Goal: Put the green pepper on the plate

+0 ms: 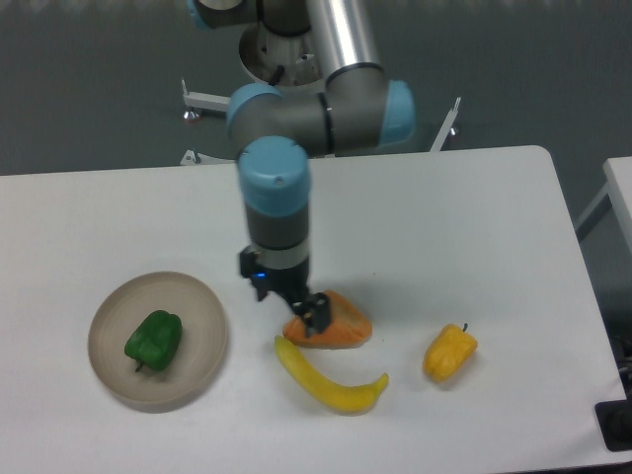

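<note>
One green pepper lies on the plate, a little left of its middle, with its stem toward the near rim and free of the gripper. Judging by that, the placing itself looks done, and the step in hand is getting the arm clear.

The gripper hangs well to the right of the plate, high over the table, above the left part of the orange wedge-shaped thing. The fingers carry nothing and stand spread open.

To do this step well, the arm should stay high as it travels any farther sideways. The fingers are well clear above the orange wedge, but a low sweep could nudge it, and the yellow banana lies just in front of it, near enough to be pushed along. The yellow pepper stands apart to the right and is in less danger. Keeping this height while moving off would leave the plate and its load undisturbed. The pepper is blocky and rests on a broad side within a low rim, so it is unlikely to roll off if the table is not jolted.

No brand, label or writing can be read anywhere: the arm's blue caps and grey links show no legible mark at this size.
</note>
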`<state>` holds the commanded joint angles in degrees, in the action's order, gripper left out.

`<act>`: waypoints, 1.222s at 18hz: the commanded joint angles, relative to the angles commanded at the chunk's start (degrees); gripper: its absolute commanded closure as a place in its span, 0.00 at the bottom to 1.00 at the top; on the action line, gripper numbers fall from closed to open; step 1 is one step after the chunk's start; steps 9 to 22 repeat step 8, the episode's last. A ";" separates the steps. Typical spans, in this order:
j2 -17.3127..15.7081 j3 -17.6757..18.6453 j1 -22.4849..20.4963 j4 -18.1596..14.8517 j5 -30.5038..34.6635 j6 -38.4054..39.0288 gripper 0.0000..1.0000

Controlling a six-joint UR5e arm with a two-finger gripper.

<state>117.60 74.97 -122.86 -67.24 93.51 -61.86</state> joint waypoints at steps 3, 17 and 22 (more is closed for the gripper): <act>0.18 -0.18 -0.80 0.26 2.82 -3.18 0.00; 0.26 0.26 -1.42 0.62 2.82 -3.45 0.00; 0.26 0.26 -1.42 0.62 2.82 -3.45 0.00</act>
